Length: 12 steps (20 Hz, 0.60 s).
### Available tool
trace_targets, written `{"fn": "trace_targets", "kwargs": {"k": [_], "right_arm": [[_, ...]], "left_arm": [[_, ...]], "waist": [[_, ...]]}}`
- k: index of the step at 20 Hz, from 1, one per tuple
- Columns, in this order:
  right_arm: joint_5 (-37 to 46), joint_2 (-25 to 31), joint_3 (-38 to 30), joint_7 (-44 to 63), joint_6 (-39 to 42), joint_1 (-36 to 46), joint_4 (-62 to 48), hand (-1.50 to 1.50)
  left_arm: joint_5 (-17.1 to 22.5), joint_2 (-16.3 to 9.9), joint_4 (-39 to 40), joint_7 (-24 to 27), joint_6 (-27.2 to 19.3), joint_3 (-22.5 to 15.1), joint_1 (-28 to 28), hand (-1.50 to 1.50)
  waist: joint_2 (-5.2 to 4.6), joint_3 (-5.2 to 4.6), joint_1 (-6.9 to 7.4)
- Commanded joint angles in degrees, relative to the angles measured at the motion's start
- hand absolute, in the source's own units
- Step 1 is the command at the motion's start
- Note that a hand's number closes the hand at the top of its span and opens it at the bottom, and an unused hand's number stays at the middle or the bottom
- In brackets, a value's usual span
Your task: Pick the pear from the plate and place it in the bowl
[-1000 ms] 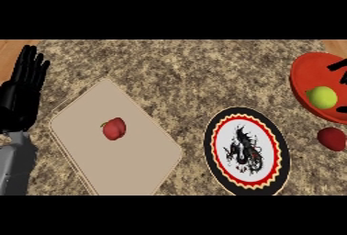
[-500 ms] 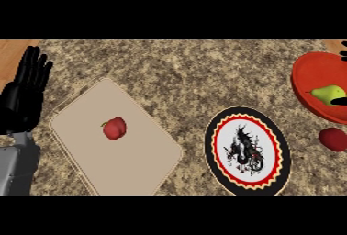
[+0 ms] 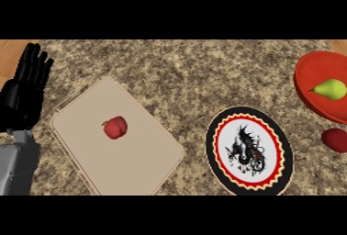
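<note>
Left hand (image 3: 25,94) at the view's left edge, black, fingers straight and close together pointing up the frame, resting, holding nothing; grey forearm (image 3: 17,167) below it runs to the lower left corner. Right hand not seen anywhere in the head view. Table (image 3: 183,69) is speckled brown stone, with a strip of wood showing at the upper left corner. Just right of the left hand lies a tan cutting board (image 3: 136,160), a rounded rectangle turned at an angle, one corner near the hand but apart from it. On the board, near its middle, sits a small red fruit (image 3: 115,127), apple-like, with a short stem at its upper edge. Further right, apart from the board, a round plate (image 3: 249,151): black rim, red scalloped ring, white centre with a black and red figure. Nothing lies on the plate. Beyond it, at the right edge, a red bowl (image 3: 313,73), partly cut off by the frame. The pear (image 3: 330,89), yellow-green, sits inside the bowl toward its right side, narrow end pointing left; no hand touches it. Below the bowl, on the bare table near the right edge, a second dark red fruit (image 3: 335,139), just beside the bowl's lower rim and right of the plate; whether it touches the bowl cannot be told.
</note>
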<state>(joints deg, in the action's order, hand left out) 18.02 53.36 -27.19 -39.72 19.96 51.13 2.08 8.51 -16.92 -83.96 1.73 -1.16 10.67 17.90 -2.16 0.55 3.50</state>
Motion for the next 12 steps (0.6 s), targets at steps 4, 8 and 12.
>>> {"fn": "trace_targets", "kwargs": {"k": [4, 8, 12], "right_arm": [[-4.0, 6.1, -3.9, 0.4, 6.3, -3.9, -0.6, -1.50], [-5.7, 7.1, -5.6, -0.4, 8.8, -5.9, -0.4, -1.50], [-6.3, 8.8, -6.1, -0.2, 11.2, -7.4, 0.4, -1.50]], "left_arm": [[0.5, 0.2, -0.5, 1.0, 0.9, 0.1, -1.4, 0.00], [0.5, -0.5, -0.4, -0.3, 0.5, 0.5, -0.2, 0.00], [0.3, 0.6, -1.1, 0.0, -0.2, -0.1, -0.1, 0.00]], "waist": [[-0.35, 0.25, 0.40], [-0.55, 0.47, 0.08], [-0.67, 0.66, -0.30]]}}
